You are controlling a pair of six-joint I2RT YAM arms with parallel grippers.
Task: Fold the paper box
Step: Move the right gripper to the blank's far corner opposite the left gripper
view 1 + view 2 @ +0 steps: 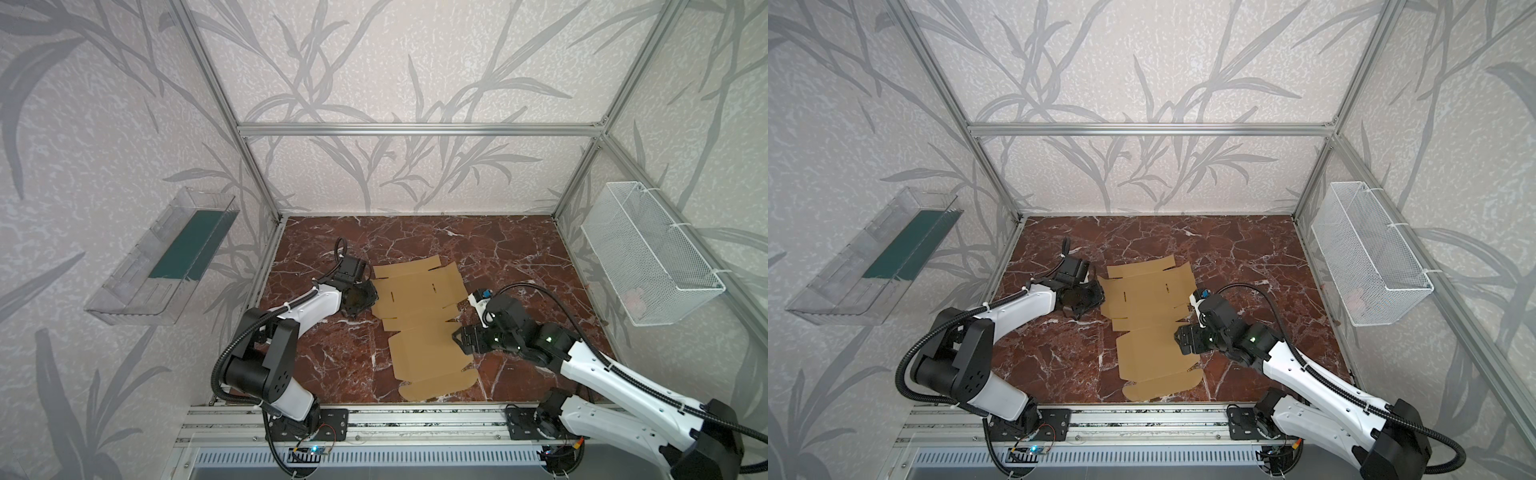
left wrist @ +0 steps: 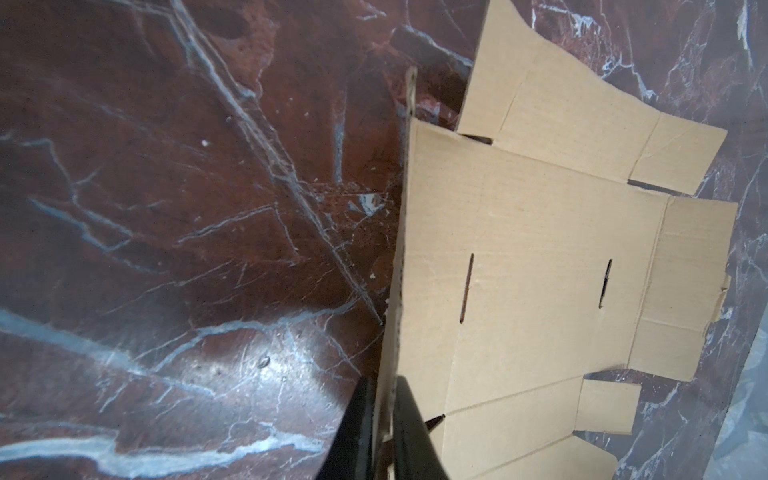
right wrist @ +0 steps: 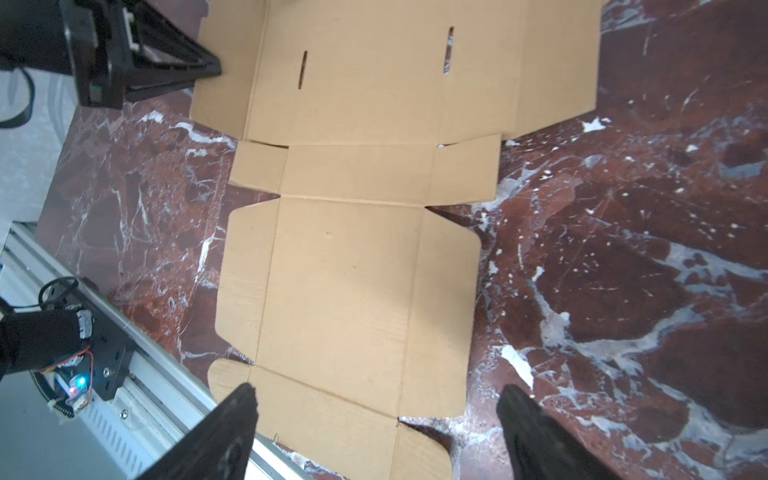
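Black fingers (image 2: 409,432) of the left gripper (image 2: 384,415) are seen nearest the left wrist camera, pressed onto either face of a side flap of the paper box (image 2: 540,257), which is held upright off the red marble tabletop (image 2: 166,208). In both top views the paper box (image 1: 419,328) is shown unfolded and otherwise flat in the middle of the tabletop, the pinched flap being on its left edge. The right gripper (image 3: 376,390) is held with its jaws spread wide over the box's right edge; the cardboard is not touched.
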